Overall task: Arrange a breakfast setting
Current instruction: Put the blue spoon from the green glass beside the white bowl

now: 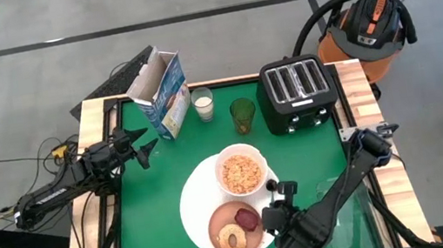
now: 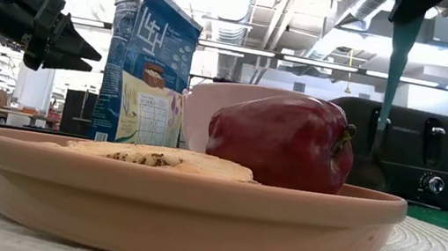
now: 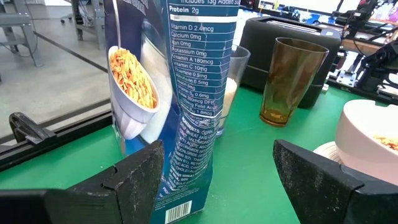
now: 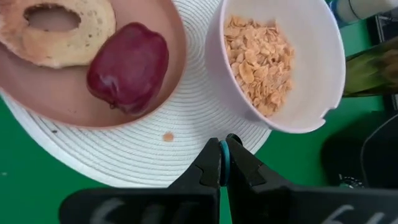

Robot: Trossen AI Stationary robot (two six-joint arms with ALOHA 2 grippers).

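A large white placemat (image 1: 192,209) holds a white bowl (image 1: 242,172) of cereal and a salmon-pink plate (image 1: 218,221) with a bagel (image 1: 233,239) and a dark-red fruit (image 1: 247,219). The blue cereal box (image 1: 162,93) stands open at the far left. My left gripper (image 1: 148,150) is open just near of the box; the box's corner (image 3: 186,155) stands ahead of its spread fingers, untouched. My right gripper (image 1: 282,192) is at the white placemat's right rim, shut on a teal-handled spoon (image 2: 396,62). My right gripper pinches the spoon's teal handle (image 4: 223,163) between its two fingers, coming from above and pointing down. The spoon hangs upright below the fingers, its dark bowl (image 2: 368,172) lowest. The pink plate hides whether that end touches anything.
A glass of milk (image 1: 202,102) and an amber-green glass (image 1: 243,114) stand between the box and the black toaster (image 1: 297,91) at the far right. A clear tray (image 1: 351,210) lies under my right arm. Green table shows at the near left.
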